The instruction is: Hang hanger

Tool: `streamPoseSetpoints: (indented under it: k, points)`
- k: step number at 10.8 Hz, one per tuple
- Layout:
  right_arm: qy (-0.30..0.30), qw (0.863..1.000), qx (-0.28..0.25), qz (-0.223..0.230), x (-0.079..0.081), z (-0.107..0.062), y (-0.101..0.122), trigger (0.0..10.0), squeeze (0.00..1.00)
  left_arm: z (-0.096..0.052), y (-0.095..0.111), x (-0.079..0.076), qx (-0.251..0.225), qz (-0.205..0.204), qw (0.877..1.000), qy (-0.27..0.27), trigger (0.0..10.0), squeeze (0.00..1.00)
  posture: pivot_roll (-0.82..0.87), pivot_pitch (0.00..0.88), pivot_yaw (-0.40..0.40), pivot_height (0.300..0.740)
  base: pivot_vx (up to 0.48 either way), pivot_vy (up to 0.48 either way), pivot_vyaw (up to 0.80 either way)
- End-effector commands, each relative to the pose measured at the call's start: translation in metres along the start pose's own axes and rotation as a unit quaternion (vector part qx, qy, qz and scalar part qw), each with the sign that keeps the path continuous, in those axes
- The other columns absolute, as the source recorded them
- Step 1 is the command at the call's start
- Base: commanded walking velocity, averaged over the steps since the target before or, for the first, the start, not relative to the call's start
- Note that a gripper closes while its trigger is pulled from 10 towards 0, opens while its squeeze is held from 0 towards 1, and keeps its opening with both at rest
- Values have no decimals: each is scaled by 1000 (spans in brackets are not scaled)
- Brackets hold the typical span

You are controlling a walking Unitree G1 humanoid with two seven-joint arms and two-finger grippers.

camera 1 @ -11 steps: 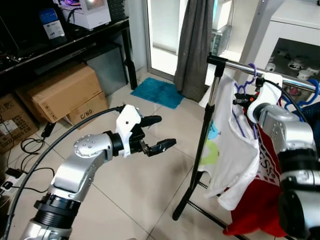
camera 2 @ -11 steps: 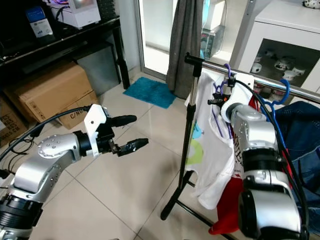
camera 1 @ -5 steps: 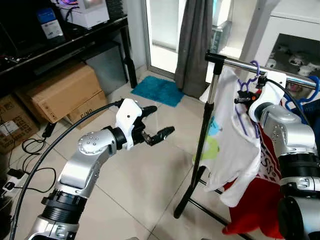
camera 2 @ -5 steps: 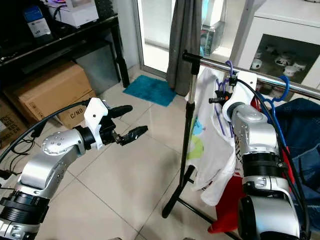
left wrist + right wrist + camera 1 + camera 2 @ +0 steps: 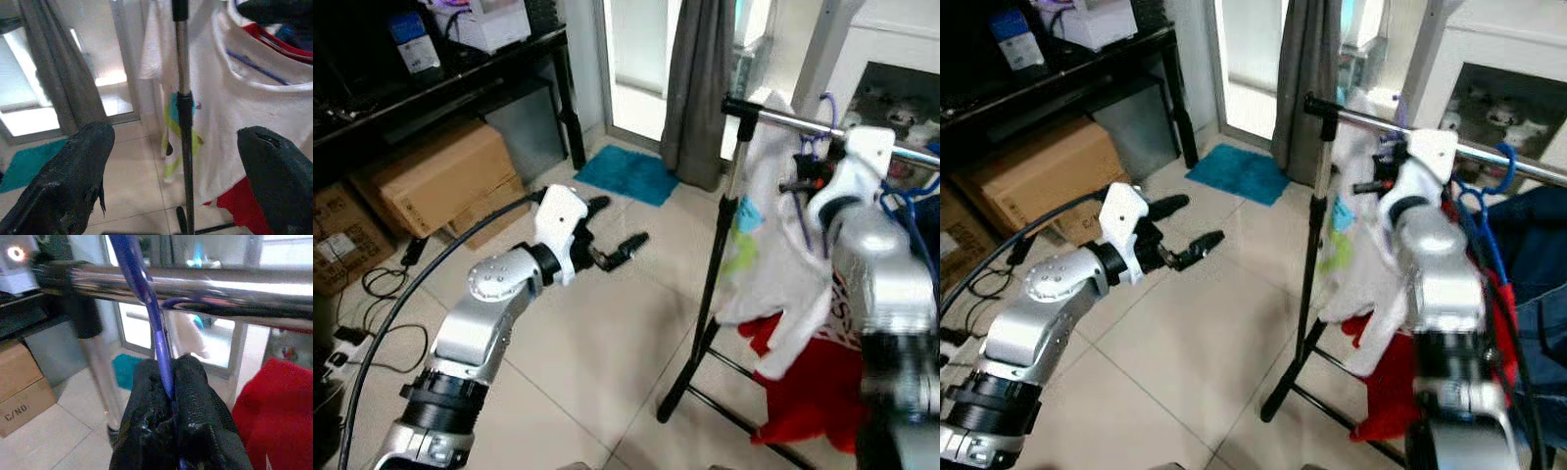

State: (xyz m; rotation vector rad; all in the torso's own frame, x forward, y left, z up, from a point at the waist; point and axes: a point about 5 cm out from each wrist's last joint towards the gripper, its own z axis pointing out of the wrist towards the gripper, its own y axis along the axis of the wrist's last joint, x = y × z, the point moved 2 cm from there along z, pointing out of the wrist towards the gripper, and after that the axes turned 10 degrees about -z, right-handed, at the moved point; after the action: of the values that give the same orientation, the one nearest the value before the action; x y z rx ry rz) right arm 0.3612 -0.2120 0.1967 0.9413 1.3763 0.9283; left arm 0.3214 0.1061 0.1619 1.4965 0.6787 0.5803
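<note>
Two rubbery black fingers (image 5: 195,396) pinch thin purple hanger (image 5: 146,298) against chrome rail (image 5: 220,286).

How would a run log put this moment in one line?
right claw: shut on purple hanger, hook over rail | left claw: open, idle | white shirt: hanging

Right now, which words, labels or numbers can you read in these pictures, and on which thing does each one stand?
"C/NO" on the lower cardboard box, seen past the right gripper that pinches the purple hanger.
The blue box on the black shelf has print too small to read.
The label on the small brown box is too blurred to read.
The coloured print on the white shirt shows no readable letters.
</note>
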Motion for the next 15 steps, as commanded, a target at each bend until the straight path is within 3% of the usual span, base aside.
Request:
streamPoseSetpoints:
  k: [1,2,3,4,5,6,7,9,15]
  points:
    - [3,999,-34,-9,5,-6,16,0,0,-5,-3,8,9,1,999,33,10000,0,-131,0,99,740,0,0,0]
    - [12,999,-42,-14,18,-27,3,0,0,-8,-12,10,12,4,998,63,10000,0,-135,0,94,740,0,0,0]
    - [14,999,-40,-10,23,-36,-4,0,0,-9,-15,8,13,4,998,65,10000,0,-136,0,94,740,0,0,0]
    - [4,1000,-8,12,31,-61,-30,0,0,-9,-24,1,19,-10,997,73,10000,0,-146,0,93,740,0,0,0]
    - [-1,1000,5,24,35,-73,-37,0,0,-8,-26,-1,20,-20,996,80,10000,0,-151,0,94,740,0,0,0]
    - [-10,999,15,30,38,-80,-42,1882,0,-6,-28,-2,19,-23,996,86,10000,0,-153,0,94,740,0,0,0]
    - [-11,999,19,31,39,-82,-44,10000,0,-5,-28,-3,18,-26,996,88,10000,0,-154,0,92,740,0,0,0]
    - [-10,999,18,34,41,-86,-45,10000,0,-8,-30,-3,19,-40,994,101,10000,0,-147,0,80,740,0,0,0]
    - [-9,999,13,44,43,-85,-43,10000,0,-10,-34,-7,24,-46,993,107,10000,0,-146,0,71,740,-319,0,0]
